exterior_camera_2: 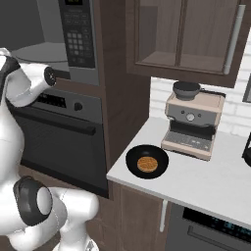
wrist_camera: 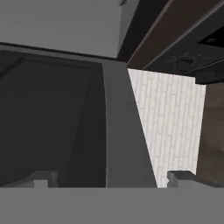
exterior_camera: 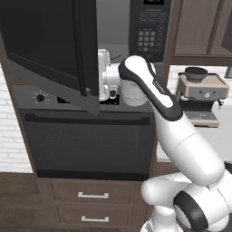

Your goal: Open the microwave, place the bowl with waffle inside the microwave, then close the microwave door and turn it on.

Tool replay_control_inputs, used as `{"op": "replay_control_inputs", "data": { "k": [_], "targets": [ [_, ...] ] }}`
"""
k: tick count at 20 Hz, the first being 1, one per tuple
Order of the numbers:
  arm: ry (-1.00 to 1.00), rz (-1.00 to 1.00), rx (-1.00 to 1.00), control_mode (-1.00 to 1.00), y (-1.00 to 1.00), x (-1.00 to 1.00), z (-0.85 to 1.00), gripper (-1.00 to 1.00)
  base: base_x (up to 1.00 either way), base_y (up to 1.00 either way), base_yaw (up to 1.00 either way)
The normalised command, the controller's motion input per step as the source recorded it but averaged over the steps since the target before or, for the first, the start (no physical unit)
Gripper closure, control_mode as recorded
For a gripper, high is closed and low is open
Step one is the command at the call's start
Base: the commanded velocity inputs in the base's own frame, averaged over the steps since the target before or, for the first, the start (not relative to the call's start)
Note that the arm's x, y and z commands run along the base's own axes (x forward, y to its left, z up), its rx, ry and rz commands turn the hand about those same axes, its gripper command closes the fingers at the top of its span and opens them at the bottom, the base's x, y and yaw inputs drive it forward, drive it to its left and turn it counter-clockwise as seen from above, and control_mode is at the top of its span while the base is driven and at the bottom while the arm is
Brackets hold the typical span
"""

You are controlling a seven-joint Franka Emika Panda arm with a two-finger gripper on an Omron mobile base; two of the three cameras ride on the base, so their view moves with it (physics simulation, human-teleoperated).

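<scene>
Swinging out the microwave door (exterior_camera: 50, 45), the tool (wrist_camera: 107, 177) stood spread wide astride its edge; the bowl with waffle (exterior_camera_2: 147, 162) waited on the surface (exterior_camera_2: 215, 181)

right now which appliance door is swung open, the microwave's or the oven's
The microwave door, swung out leftward above; the oven door with its bar handle sits shut.

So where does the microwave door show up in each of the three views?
Left base view: the microwave door fills the upper left, swung open toward the camera, above the oven.
Right base view: I cannot make it out; the keypad panel and the open cavity sit at the upper left.
Hand view: its dark window and grey frame edge cover the left and centre.
Shared landmark for the base views: the keypad panel.
</scene>
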Motion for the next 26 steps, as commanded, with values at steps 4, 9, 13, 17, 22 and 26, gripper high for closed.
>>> {"op": "replay_control_inputs", "data": {
  "k": [4, 9, 13, 17, 22, 26],
  "targets": [
    [0.0, 0.15, 0.0, -1.0, 0.81, 0.29, -0.1, -1.0, 0.0, 0.0, 0.0],
    [0.0, 0.17, -0.01, -1.0, 0.99, 0.1, -0.11, -1.0, 0.0, 0.0, 0.0],
    [0.0, 0.17, -0.01, -1.0, 1.0, 0.02, -0.04, -1.0, 0.0, 0.0, 0.0],
    [0.0, 0.17, -0.01, -1.0, 1.0, 0.0, 0.0, -1.0, 0.0, 0.0, 0.0],
    [-0.11, 0.11, -0.01, -1.0, 0.9, -0.04, 0.0, -1.0, 0.0, 0.0, 0.0],
    [-0.34, -0.08, 0.0, -1.0, -0.18, -0.71, 0.0, -1.0, 0.0, 0.0, 0.0]
  ]
}}
